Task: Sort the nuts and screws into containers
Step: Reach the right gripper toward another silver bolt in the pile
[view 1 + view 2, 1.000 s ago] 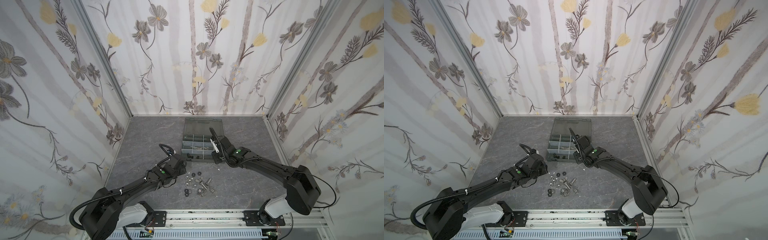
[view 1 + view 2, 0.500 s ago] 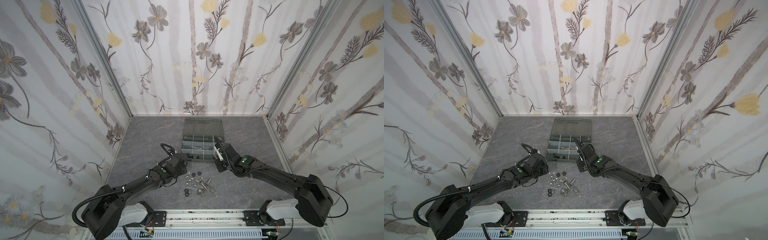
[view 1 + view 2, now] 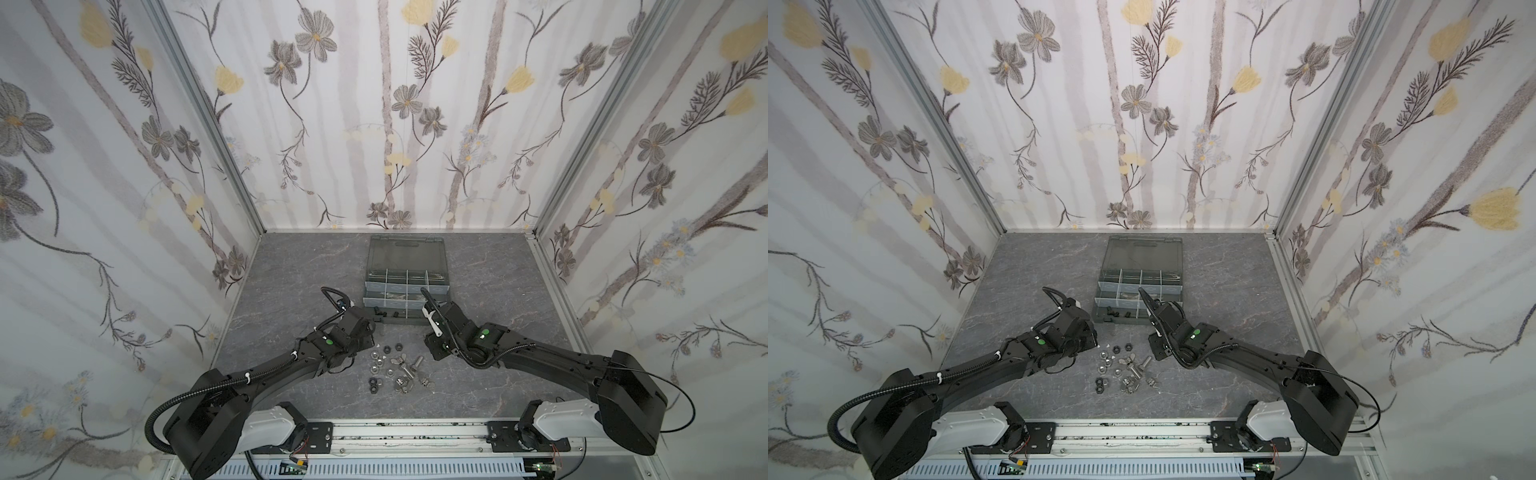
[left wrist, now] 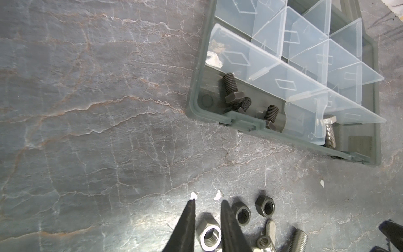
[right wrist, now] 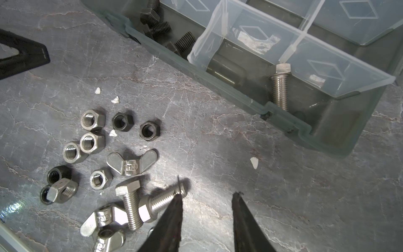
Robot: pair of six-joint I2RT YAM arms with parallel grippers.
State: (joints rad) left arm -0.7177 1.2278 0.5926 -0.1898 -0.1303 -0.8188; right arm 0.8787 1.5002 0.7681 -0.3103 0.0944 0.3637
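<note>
Right claw (image 5: 207, 194) released, empty, jaws apart. Loose silver bolt (image 5: 160, 201) lying at one fingertip, threaded end nearest, nuts (image 5: 91, 131) beyond it. Jaws to be centred across shank before closing; crossing bolt (image 5: 130, 207) not to be dragged. Case (image 5: 283, 122) ahead of claw, matching bolt (image 5: 280, 89) inside.

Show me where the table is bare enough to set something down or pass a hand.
Bare: the table between the left wall and the case, from the case to the right wall, and the strip between the loose parts and the front rail. Crowded: from the case's front edge through the parts, with the left gripper and right gripper at either side.
</note>
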